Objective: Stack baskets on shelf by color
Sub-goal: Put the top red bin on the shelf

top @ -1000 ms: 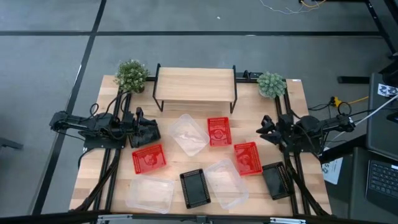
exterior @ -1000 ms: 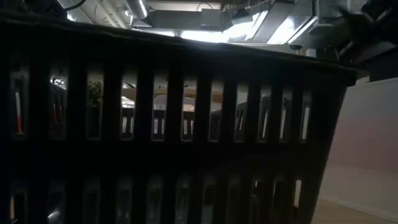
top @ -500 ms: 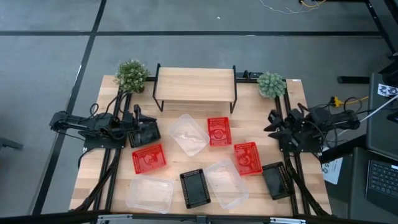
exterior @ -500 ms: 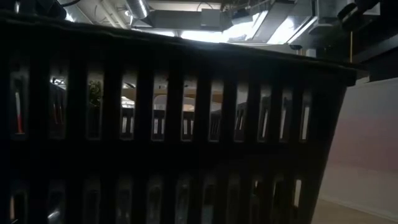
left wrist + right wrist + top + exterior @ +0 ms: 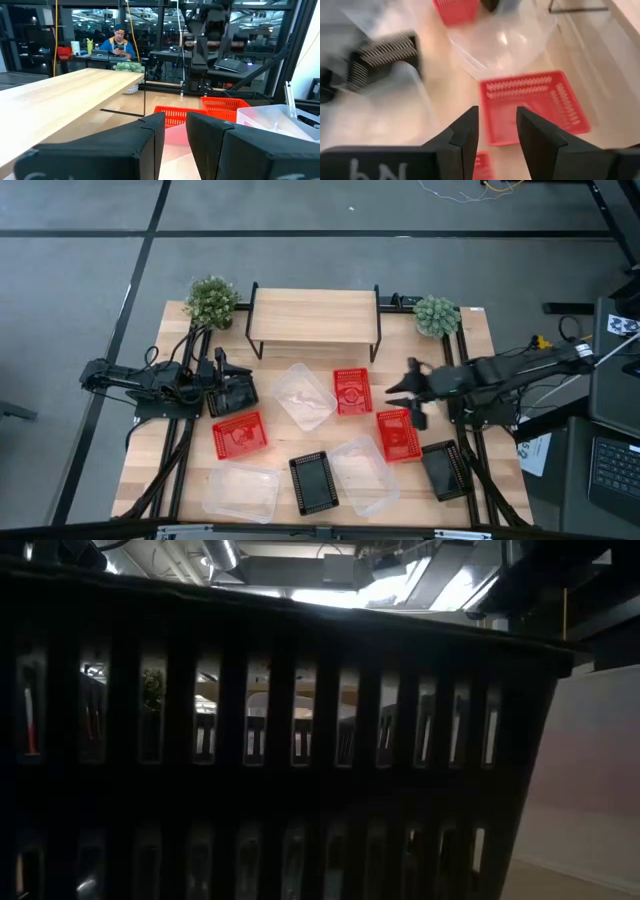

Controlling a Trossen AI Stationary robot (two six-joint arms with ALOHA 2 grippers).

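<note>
Overhead, we see a dark grey floor crossed by black seams around the wooden table (image 5: pixel 150 445), and on the table's far side stands the shelf (image 5: pixel 314 315), a light plank on thin black legs with nothing on its top, flanked by two potted plants (image 5: pixel 211 301), one at each end. All the baskets lie on the table in front of the shelf: a clear basket (image 5: pixel 303 395) just before its middle, a red basket (image 5: pixel 351 390) touching that one on the right, a second red basket (image 5: pixel 397 433) nearer the right arm, and a third red basket (image 5: pixel 239 435) on the left. Along the near edge we find two more clear baskets (image 5: pixel 242 491), a black basket (image 5: pixel 313 482) between them, and another black basket (image 5: pixel 444 469) at the right. From table height a black mesh wall fills nearly the whole view, with ceiling lights above it. Past the left wrist we see a glass-walled room with desks and a person (image 5: pixel 119 42) in a cap. The left gripper (image 5: pixel 245 392) rests at the left side, its fingers slightly parted and holding nothing. The right gripper (image 5: pixel 408 393) hangs between the two right-hand red baskets, fingers parted and holding nothing.
</note>
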